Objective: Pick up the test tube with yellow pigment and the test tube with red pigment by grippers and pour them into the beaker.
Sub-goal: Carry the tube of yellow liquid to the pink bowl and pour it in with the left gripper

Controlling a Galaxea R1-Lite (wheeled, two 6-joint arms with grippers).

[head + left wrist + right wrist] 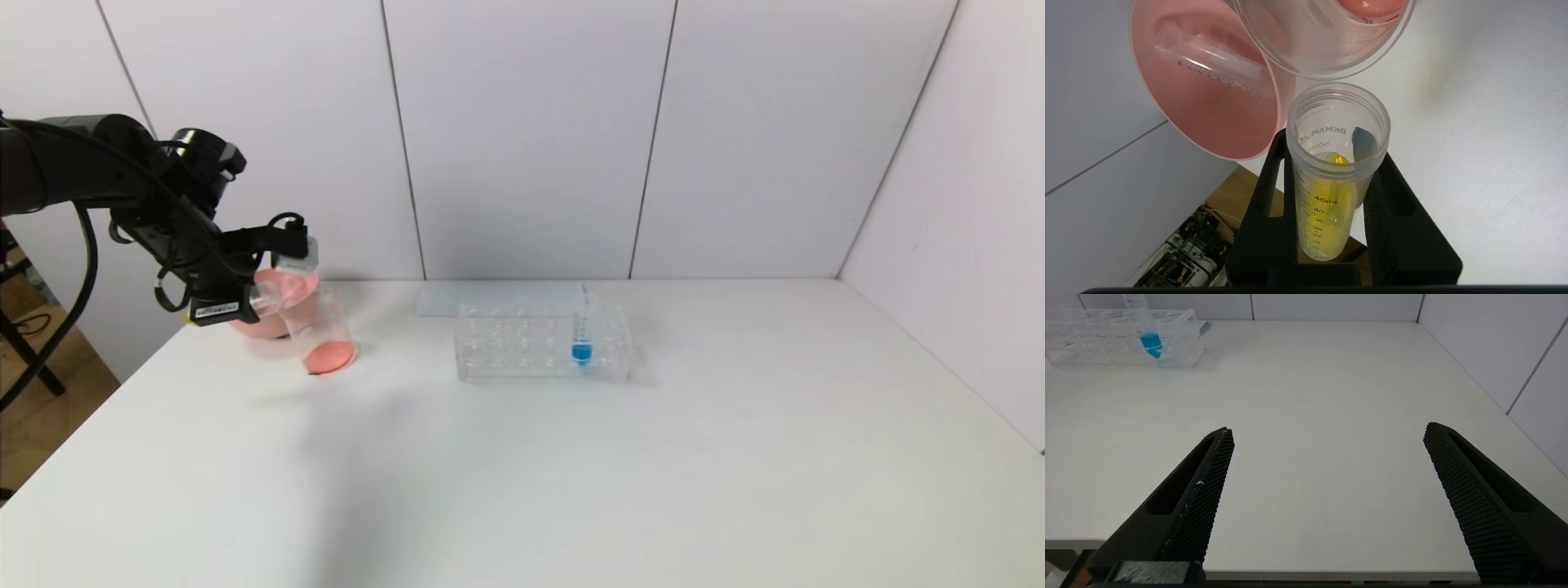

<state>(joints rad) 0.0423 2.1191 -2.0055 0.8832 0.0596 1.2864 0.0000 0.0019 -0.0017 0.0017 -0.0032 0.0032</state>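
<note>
My left gripper [260,302] [1331,163] is shut on the test tube with yellow pigment [1331,196], a clear graduated tube tipped over. Yellow liquid lies along its length towards the open mouth. That mouth sits just short of the rim of the beaker [322,331] [1331,75], at the table's back left. The beaker has red-orange liquid in its bottom. A test tube with red pigment is not in view. My right gripper [1327,433] hangs open over the table's near right edge with nothing between its fingers.
A pink bowl [253,327] [1208,122] stands right behind the beaker with an empty clear tube [1208,61] lying in it. A clear rack [543,343] [1094,339] at mid-table holds a blue-tipped tube [581,335] [1149,335]. The table's left edge is close under the left arm.
</note>
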